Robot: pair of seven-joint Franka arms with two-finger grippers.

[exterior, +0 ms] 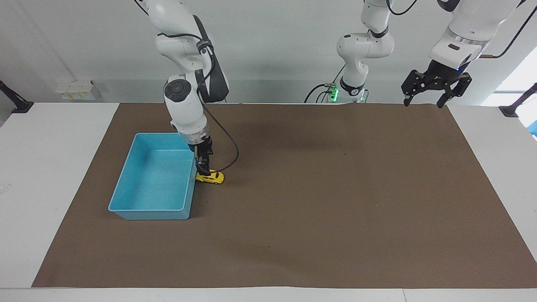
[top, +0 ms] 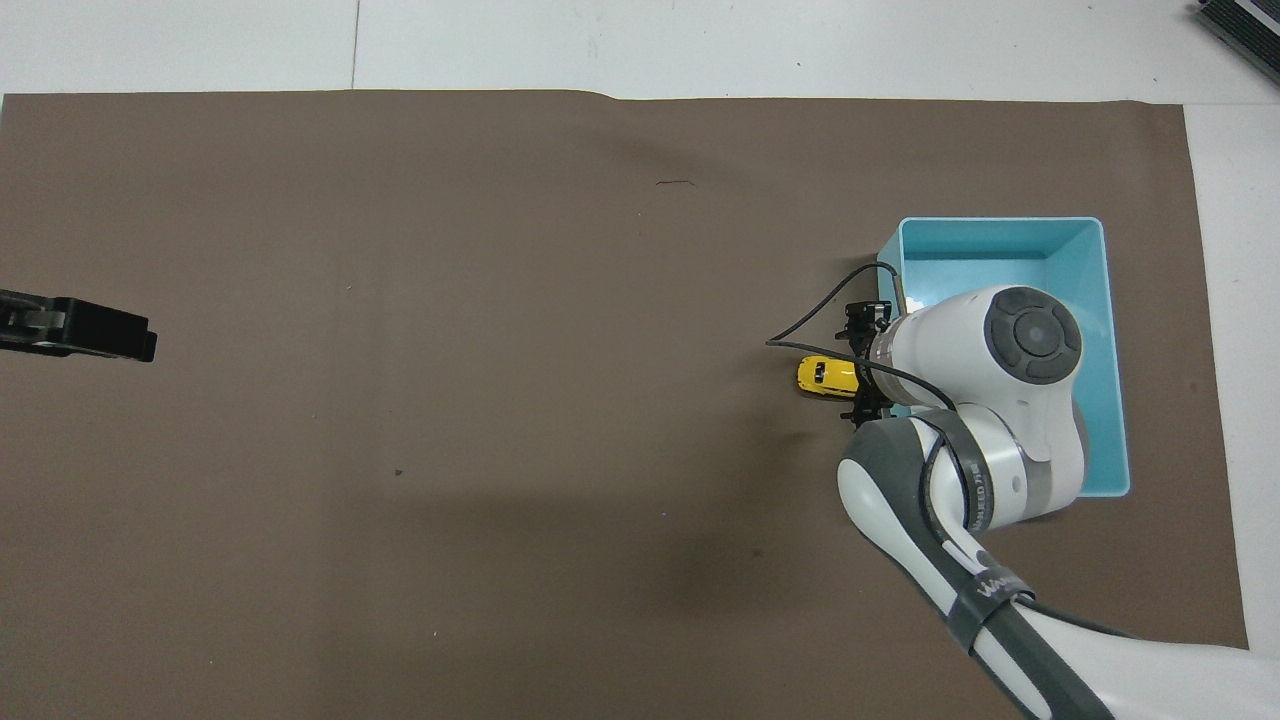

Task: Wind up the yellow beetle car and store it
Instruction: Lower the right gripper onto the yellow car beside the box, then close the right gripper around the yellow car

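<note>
Two grippers show in the facing view: the right gripper (exterior: 204, 171), fingers spread, sits low over the yellow beetle car (exterior: 211, 177) left of centre, beside the blue bin (exterior: 126, 189); the left gripper (exterior: 421, 100) waits spread at upper right.

Overhead, the car (top: 822, 375) lies at centre right against the bin's wall (top: 1114, 330); the left gripper (top: 110, 338) sits at the left edge.

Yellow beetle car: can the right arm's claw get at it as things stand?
Probably yes. The open right claw is right over the yellow beetle car, which sits beside the blue bin; only the bin wall crowds one end.
</note>
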